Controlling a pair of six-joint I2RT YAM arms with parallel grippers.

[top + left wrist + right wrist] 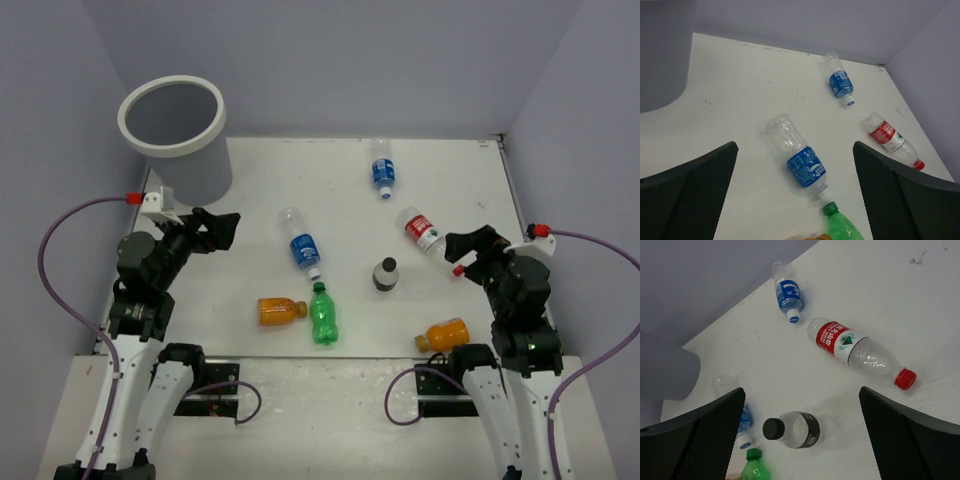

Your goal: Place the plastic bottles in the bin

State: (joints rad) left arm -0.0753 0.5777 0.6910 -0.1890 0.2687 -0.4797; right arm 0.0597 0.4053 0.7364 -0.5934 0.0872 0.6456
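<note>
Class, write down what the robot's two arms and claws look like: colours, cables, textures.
The left arm and right arm are black above, white near their bases. A purple cable loops beside each, ending at a red plug. The left claw and right claw have broad black fingers with a fine mesh texture.

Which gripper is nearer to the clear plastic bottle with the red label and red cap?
Right. The right gripper, open, is high above the table, nearer to the clear red-labelled plastic bottle. The left gripper, also open, is far to its left, beyond a blue-labelled bottle.
</note>
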